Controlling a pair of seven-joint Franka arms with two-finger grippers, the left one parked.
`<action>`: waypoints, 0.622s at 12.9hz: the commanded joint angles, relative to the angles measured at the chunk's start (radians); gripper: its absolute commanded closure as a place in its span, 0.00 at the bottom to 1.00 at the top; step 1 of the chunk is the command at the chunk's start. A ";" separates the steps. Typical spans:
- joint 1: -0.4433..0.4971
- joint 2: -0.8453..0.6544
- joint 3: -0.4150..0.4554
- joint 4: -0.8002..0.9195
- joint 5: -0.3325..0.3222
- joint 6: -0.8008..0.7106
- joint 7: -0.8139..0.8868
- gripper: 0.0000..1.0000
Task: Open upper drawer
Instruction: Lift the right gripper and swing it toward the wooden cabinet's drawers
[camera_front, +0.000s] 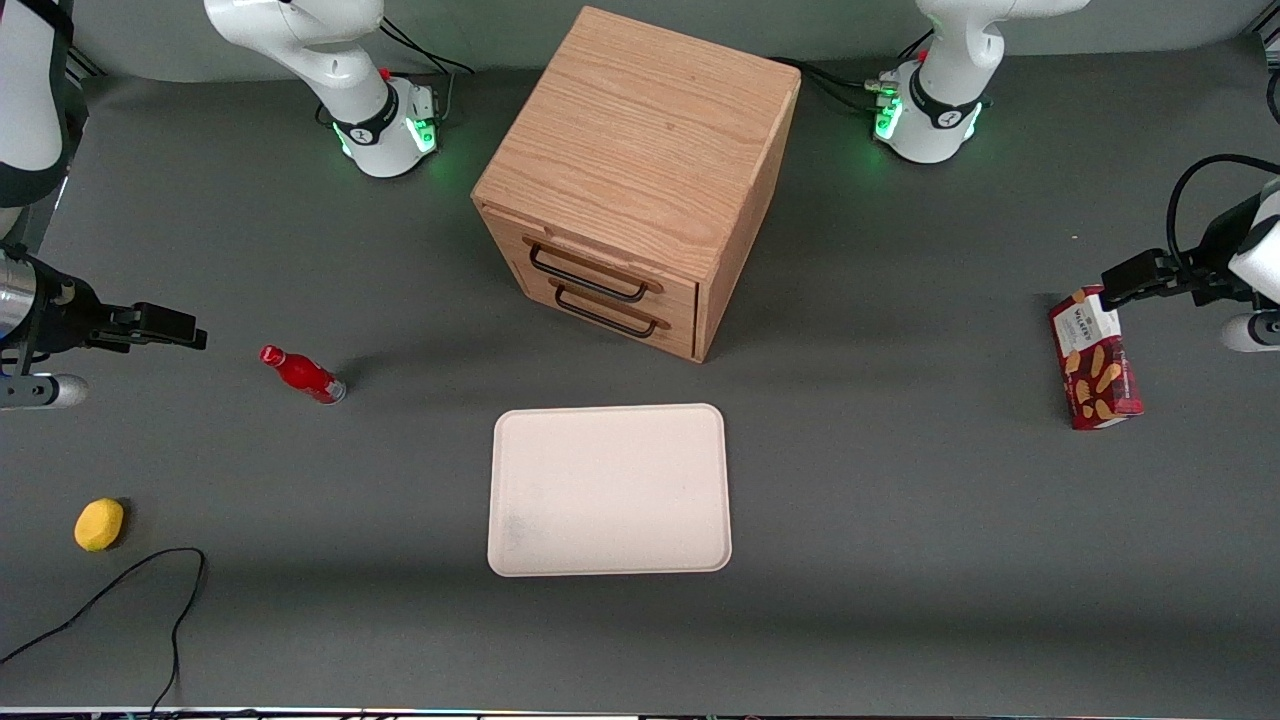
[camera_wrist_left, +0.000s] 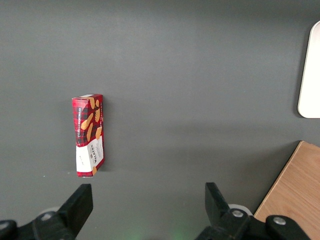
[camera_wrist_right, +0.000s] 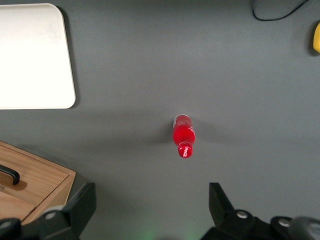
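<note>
Where the matte dark grey counter (camera_front: 900, 560) fills the front view, a boxy oak cabinet (camera_front: 640, 140) with pronounced straight grain stands at upper centre, turned at an angle so its two drawer fronts face the lower part of the frame. The upper drawer (camera_front: 600, 262), shallow and wide, sits flush in the cabinet face just under the top panel, and its thin black bar handle (camera_front: 588, 274) runs along the front; the lower drawer (camera_front: 620, 312), directly beneath, carries a matching handle. Nearer the camera than the cabinet lies a smooth, cream-coloured rectangular tray (camera_front: 610, 490) with rounded corners and a low raised rim. At centre left of the frame stands a small glossy red bottle (camera_front: 302, 374) with a red cap, and at lower left rests a rounded, dull yellow lemon (camera_front: 99, 524), with a thin black cable (camera_front: 150, 600) curling beside it. At the right edge a red tartan biscuit box (camera_front: 1095, 360), printed with pale biscuits, lies on the counter. The working arm reaches in from the left edge of the frame, its black pincer (camera_front: 170, 326) pointing almost straight down and held well apart from the cabinet. In the right wrist view the pincer (camera_wrist_right: 150, 210) is released, its two dark fingers (camera_wrist_right: 82, 202) spread wide with nothing between them, the bottle (camera_wrist_right: 183, 136) standing on the counter past them.
</note>
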 joint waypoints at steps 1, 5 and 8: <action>0.015 -0.003 -0.006 0.031 0.015 -0.026 0.022 0.00; 0.024 0.017 -0.002 0.068 0.017 -0.028 0.024 0.00; 0.055 0.035 0.001 0.068 0.021 -0.026 0.039 0.00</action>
